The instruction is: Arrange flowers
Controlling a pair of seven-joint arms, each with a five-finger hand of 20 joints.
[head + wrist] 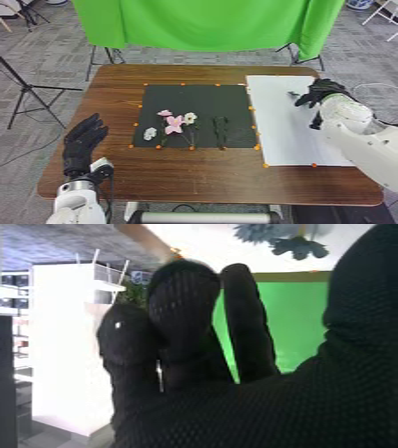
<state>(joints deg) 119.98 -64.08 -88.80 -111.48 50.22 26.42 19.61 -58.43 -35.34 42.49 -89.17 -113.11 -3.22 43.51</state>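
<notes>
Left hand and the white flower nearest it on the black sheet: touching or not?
Apart. The head view shows brown table and a strip of black sheet between the left hand and that white flower.

Brown wooden table, black rectangular sheet near its middle, white sheet just beside this on the right, small orange markers along both sheets' edges

Pink flowers and white flowers lie grouped on black mat; blue-grey flowers on white sheet.
</notes>
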